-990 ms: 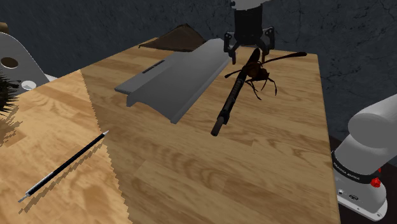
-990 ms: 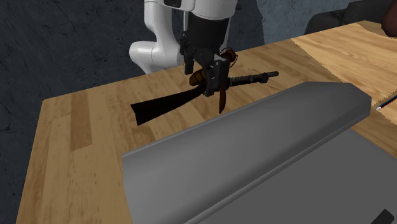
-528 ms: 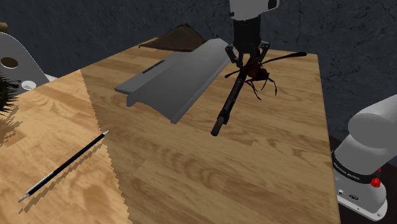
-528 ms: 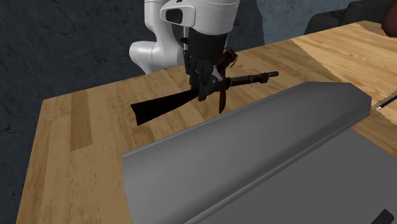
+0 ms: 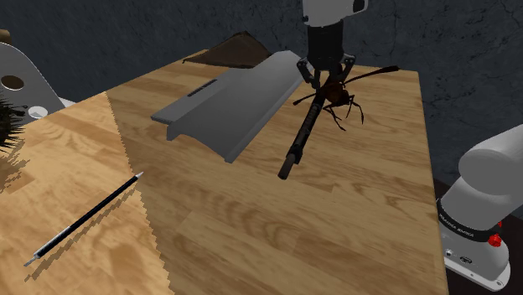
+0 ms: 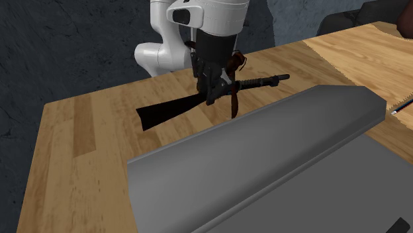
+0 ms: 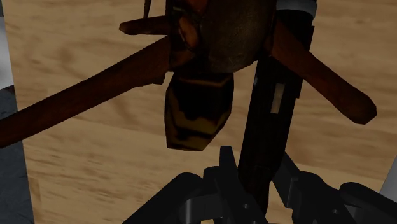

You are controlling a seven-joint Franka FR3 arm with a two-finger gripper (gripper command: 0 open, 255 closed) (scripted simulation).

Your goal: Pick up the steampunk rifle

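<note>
The steampunk rifle (image 5: 302, 132) has a long black barrel and a dark stock; a brown, leggy insect lies against its middle. It lies slantwise at the far end of the wooden table (image 5: 335, 226). My gripper (image 5: 327, 77) comes straight down on its middle, fingers shut on the rifle beside the brown insect. In the second exterior view the gripper (image 6: 216, 89) clasps the rifle (image 6: 167, 110) between stock and barrel. The wrist view has the black barrel (image 7: 270, 114) held between the fingers (image 7: 232, 168), with the brown insect (image 7: 197, 114) just beyond. Whether the rifle still touches the table I cannot tell.
A large grey flat panel with a raised lip (image 5: 230, 105) lies close beside the rifle, on the shoulder view's left. A thin black rod (image 5: 84, 218) rests near the table's front left. The arm's stand (image 5: 478, 226) is at lower right. Dark walls surround the table.
A second ago the fingers stood open above the rifle; they came down and shut on its middle. Since then the rifle's stock end has stayed in place.
</note>
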